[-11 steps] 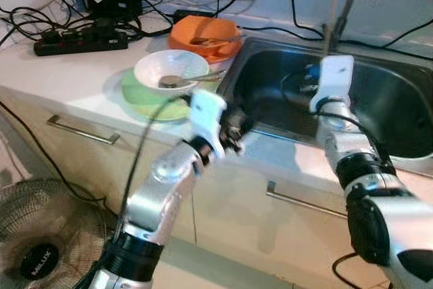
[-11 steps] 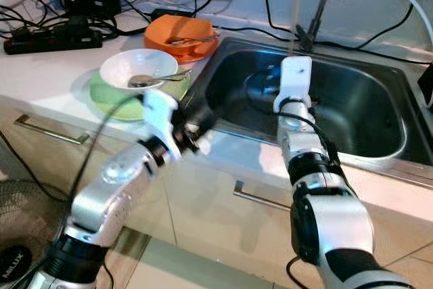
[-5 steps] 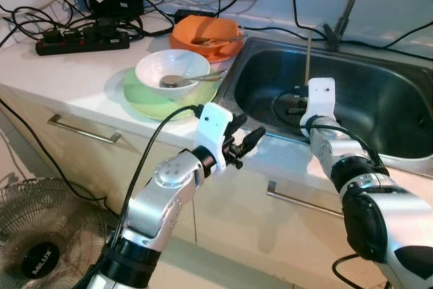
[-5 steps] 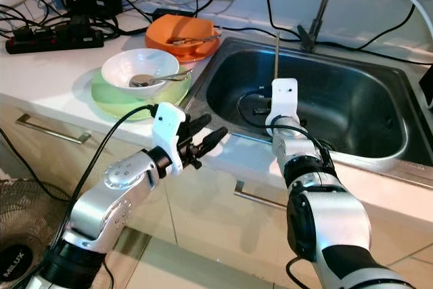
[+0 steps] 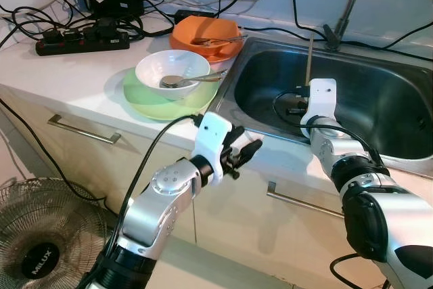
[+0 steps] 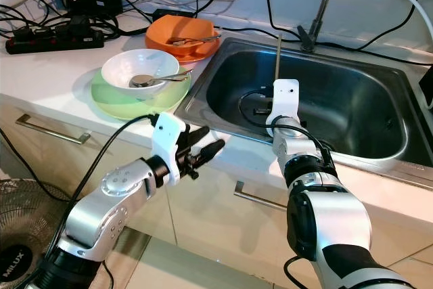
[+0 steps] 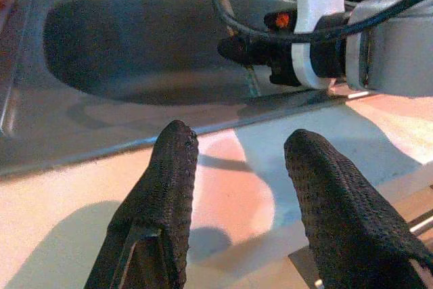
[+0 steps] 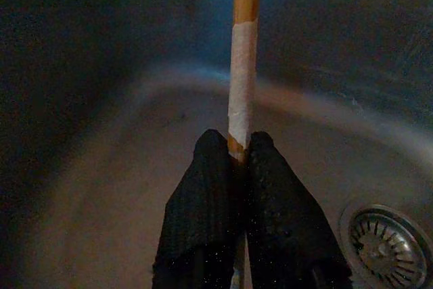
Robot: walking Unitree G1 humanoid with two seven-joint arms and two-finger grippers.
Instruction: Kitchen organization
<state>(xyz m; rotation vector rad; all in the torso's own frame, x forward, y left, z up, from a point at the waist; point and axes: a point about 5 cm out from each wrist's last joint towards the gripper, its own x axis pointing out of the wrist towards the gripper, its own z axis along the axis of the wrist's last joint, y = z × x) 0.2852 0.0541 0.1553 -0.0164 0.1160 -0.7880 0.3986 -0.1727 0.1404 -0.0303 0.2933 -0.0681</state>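
At upper centre of the left eye view, three dishes are sitting on the white counter [image 5: 81, 76] left of the sink [image 5: 379, 103]. Count: one orange bowl [image 5: 203, 35], one white bowl [image 5: 172, 72], one green plate [image 5: 145, 96]. The white bowl is resting on the green plate and is holding one spoon [image 5: 179, 81], its handle sticking out over the rim toward the sink. The orange bowl is standing just behind them, by the sink's corner, with one utensil lying across it; kind not clear. The steel sink is holding no dishes; one drain [image 8: 385, 238] is showing at lower right of the right wrist view.

Right gripper [image 8: 237, 167]: the arm is reaching forward over the sink's near rim, with the gripper inside the basin at centre right of the left eye view. Its two fingers are pinching tight on one thin wooden stick [image 8: 242, 65], which is standing nearly upright out of them, with a pale band just above the grip.

Left gripper [image 7: 237, 167]: the arm is bending at the elbow in the lower centre of the left eye view, forearm rising toward the counter edge. Its two fingers are standing moderately apart, holding nothing, hovering over the pale counter strip in front of the sink, pointing toward the right arm.

At upper left, one black power strip [image 5: 81, 40] is lying among tangled cables. At lower left, one fan [image 5: 40, 241] is standing on the floor.
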